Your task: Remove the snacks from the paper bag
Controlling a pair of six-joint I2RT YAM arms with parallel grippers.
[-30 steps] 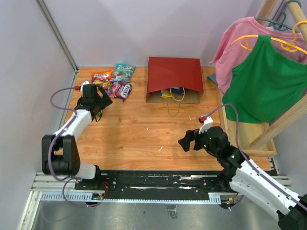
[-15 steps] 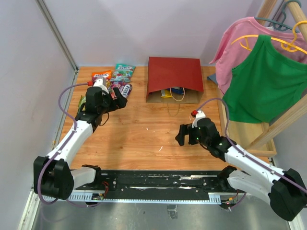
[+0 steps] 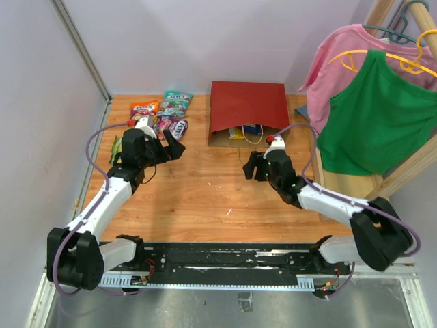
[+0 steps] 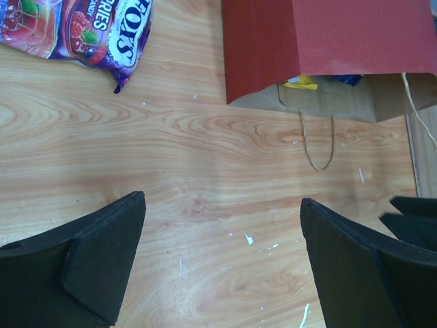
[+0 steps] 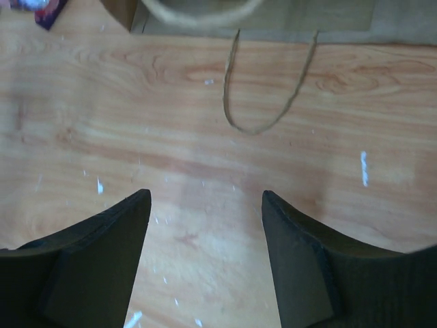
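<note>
My left end effector is spread wide with nothing between its fingers, only the bare wood of the counter showing below it. It hangs just in front of the candy packets, which lie in a loose cluster at the far left of the counter. From the left wrist view the purple packet is the nearest one I see, and it is clear of both fingers.

My right end effector is spread too, holding nothing, and it points at the mouth of the paper bag. One twisted handle lies flat on the wood just beyond its fingertips, not touching them.

The bag lies on its side at the far middle of the counter, red face up, with its brown inside open toward the arms. In the mouth I can make out a yellow wrapper and, just beside it, the edge of a blue bag, both still inside.

To the right of the paper bag, a pink shirt and a green shirt hang on hangers from a wooden rack.
</note>
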